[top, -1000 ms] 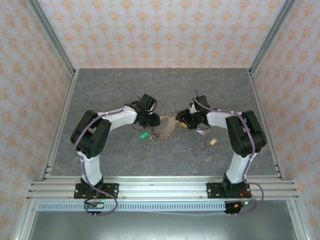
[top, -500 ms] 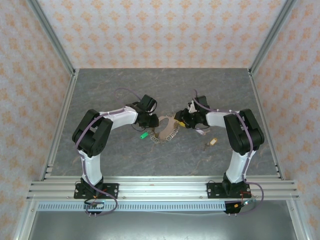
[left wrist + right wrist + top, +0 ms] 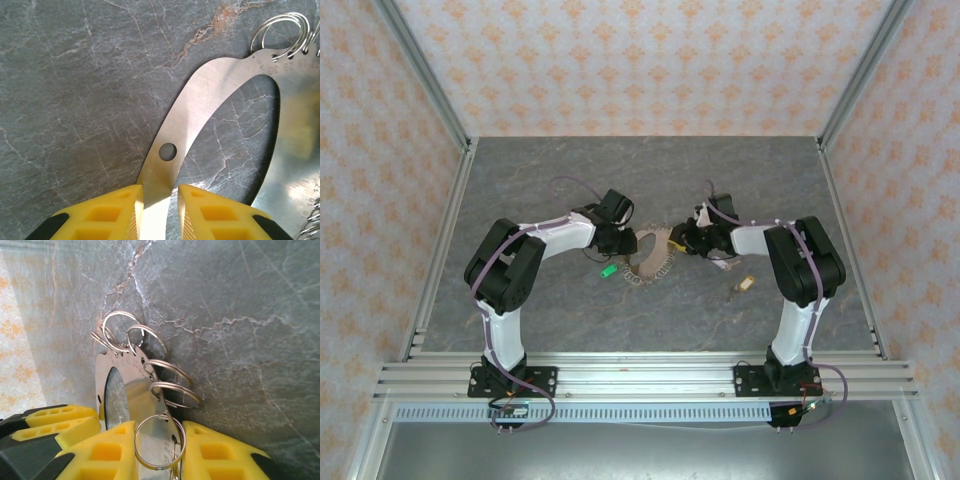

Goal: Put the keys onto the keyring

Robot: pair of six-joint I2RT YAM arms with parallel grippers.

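1. Top external: the keyring lies low over the table, spanning the gap between the left gripper and the right gripper, each at one end. Its green tag sits just beside the left end. A tan-headed key lies apart, on the right arm's side.

2. Left wrist: the keyring reads as a thin, flat metal oval with a punched hole. I judge it stiff, light and slick, so it is best taken flat across a narrow end. The left gripper does this: its jaws are nearly together, pinching the tapered end between them.

3. Right wrist: split rings hang along the keyring's edge. They are springy and likely to swing, so the plate is the safer place to hold. The right gripper has its jaws drawn narrow around one ring at the plate's edge.
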